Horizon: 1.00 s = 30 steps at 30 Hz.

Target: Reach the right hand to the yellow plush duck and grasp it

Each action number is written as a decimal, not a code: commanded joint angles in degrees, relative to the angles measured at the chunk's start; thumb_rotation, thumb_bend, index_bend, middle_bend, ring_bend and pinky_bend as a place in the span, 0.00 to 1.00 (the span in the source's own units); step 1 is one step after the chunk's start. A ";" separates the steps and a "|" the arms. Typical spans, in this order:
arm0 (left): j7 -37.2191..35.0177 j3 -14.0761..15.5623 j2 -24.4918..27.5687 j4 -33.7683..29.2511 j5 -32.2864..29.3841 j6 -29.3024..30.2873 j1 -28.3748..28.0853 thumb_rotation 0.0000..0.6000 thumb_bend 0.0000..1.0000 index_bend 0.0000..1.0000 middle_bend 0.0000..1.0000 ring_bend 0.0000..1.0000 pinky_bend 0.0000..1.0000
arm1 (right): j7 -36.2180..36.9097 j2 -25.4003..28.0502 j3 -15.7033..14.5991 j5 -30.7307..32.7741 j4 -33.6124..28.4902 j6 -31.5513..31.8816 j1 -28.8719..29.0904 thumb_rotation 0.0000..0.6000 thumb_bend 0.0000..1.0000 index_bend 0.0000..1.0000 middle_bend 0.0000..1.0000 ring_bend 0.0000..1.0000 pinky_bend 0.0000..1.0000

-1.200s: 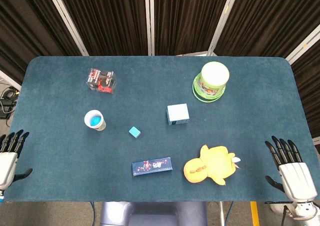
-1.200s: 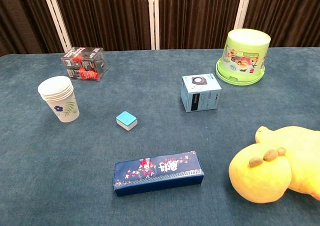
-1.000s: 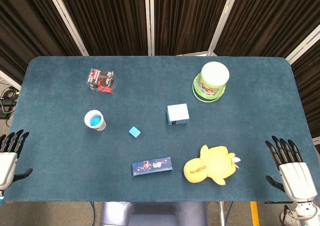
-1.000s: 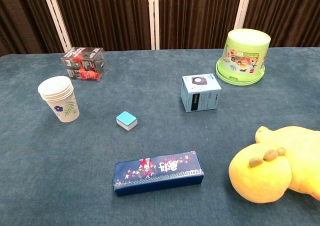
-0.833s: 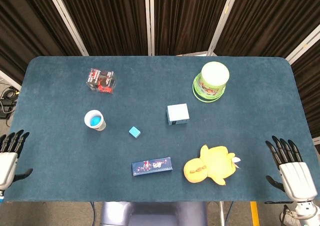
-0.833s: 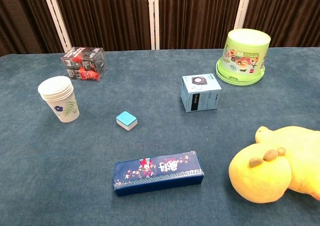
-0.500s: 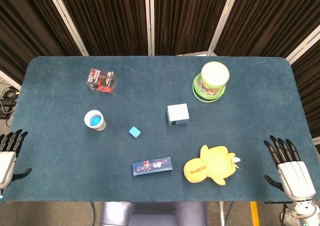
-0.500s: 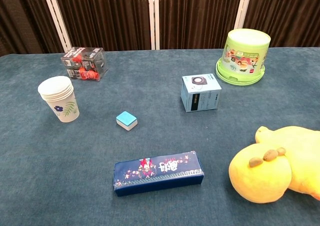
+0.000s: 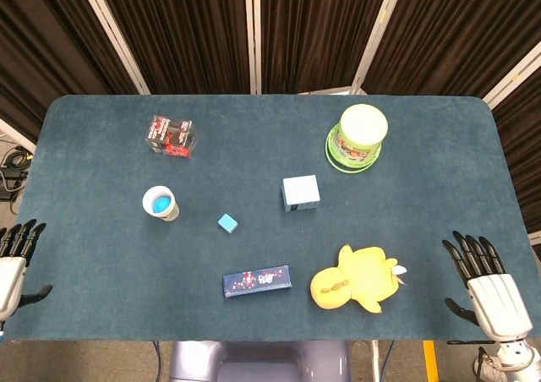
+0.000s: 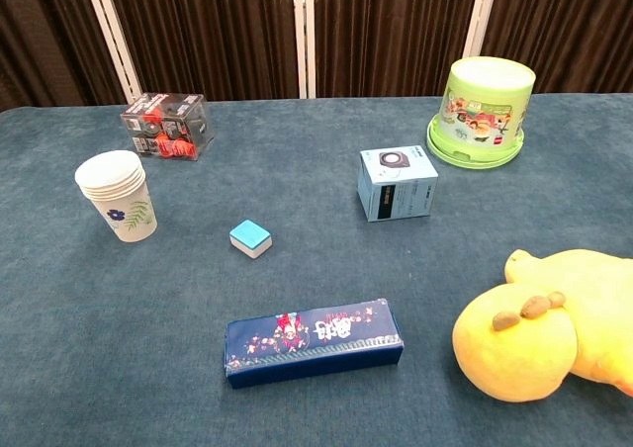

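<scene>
The yellow plush duck (image 9: 357, 279) lies on the blue table near the front edge, right of centre; in the chest view the plush duck (image 10: 539, 326) fills the lower right corner. My right hand (image 9: 489, 291) hovers at the table's front right corner, fingers spread and empty, well to the right of the duck. My left hand (image 9: 12, 262) sits at the front left edge, fingers apart, holding nothing. Neither hand shows in the chest view.
A dark blue flat box (image 9: 257, 281) lies just left of the duck. A light blue box (image 9: 300, 193), a small blue block (image 9: 226, 223), paper cups (image 9: 160, 203), a green tub (image 9: 358, 136) and a clear red-filled case (image 9: 171, 135) stand further back.
My right hand has crept slightly left and forward toward the duck. The left hand has barely shifted. No object has moved.
</scene>
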 commanded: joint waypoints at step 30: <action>-1.24 -1.17 -0.78 1.79 -2.33 -2.85 -1.21 1.00 0.15 0.00 0.00 0.00 0.00 | -0.65 -9.83 -2.30 -12.42 7.24 -6.30 9.32 1.00 1.00 0.00 0.00 0.00 0.00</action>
